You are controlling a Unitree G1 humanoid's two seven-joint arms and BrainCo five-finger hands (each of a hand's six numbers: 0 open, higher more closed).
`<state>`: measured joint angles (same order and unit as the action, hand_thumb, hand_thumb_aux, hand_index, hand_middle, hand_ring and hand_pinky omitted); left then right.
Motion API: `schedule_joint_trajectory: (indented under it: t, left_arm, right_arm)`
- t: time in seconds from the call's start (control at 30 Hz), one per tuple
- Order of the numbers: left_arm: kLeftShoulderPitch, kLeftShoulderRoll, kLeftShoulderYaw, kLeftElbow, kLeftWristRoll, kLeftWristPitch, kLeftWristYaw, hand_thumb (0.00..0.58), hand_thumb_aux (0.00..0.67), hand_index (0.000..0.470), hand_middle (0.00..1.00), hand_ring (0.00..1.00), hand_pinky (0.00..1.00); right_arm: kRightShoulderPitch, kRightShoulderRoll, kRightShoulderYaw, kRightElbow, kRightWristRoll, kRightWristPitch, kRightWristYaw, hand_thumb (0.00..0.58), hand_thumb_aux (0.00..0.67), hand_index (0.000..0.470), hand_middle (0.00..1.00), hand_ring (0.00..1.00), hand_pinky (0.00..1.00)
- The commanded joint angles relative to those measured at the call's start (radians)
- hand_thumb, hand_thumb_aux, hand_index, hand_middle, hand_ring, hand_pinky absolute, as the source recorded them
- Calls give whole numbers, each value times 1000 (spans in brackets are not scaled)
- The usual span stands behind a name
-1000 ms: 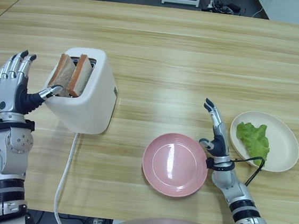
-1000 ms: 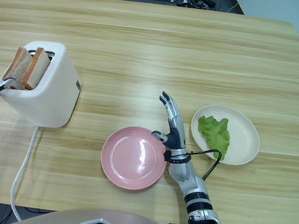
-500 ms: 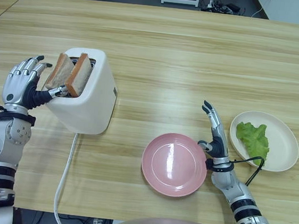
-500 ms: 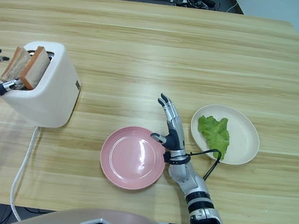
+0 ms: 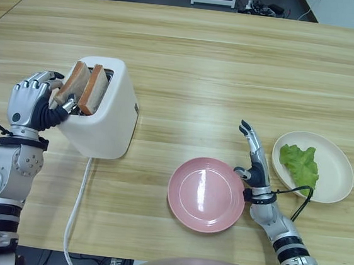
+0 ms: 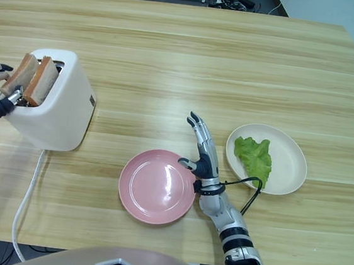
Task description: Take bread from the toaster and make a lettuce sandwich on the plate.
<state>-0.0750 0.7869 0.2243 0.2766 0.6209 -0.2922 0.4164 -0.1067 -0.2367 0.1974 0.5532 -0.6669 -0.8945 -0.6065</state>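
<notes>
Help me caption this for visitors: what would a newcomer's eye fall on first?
The white toaster at the table's left, with two slices of bread sticking up and the left hand curled around the outer slice. Next, the empty pink plate near the front edge, the right hand held open and upright beside it. To its right, lettuce lies on a cream plate.

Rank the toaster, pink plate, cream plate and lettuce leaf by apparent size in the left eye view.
1. toaster, largest
2. pink plate and cream plate: they look about alike, so I won't rank them
3. lettuce leaf, smallest
</notes>
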Motion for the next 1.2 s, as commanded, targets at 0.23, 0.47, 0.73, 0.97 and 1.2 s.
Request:
schedule_joint_trajectory:
  t: [0.23, 0.47, 0.73, 0.97, 1.2]
  left_arm:
    - [-69, -253, 48, -274, -378, -249, 120, 580, 670, 470, 1000, 1000, 1000]
    - [164, -290, -306, -506, -912, -245, -467, 580, 670, 470, 1000, 1000, 1000]
    - [207, -356, -508, -335, -859, -162, -788, 580, 670, 470, 1000, 1000, 1000]
    - [128, -459, -536, -118, -661, -186, -779, 580, 670, 470, 1000, 1000, 1000]
    - [180, -382, -541, -97, -300, -339, -661, 580, 670, 470, 1000, 1000, 1000]
  right_arm:
    - [15, -11, -14, 13, 13, 11, -43, 0, 0, 0, 0, 0, 0]
    - [35, -58, -78, -65, 79, 6, -13, 0, 0, 0, 0, 0, 0]
    - [58, -185, -251, -163, 108, 70, -14, 0, 0, 0, 0, 0, 0]
    - [86, -266, -293, -91, 17, 154, -79, 0, 0, 0, 0, 0, 0]
    - [98, -453, -198, 43, -275, 507, -163, 0, 0, 0, 0, 0, 0]
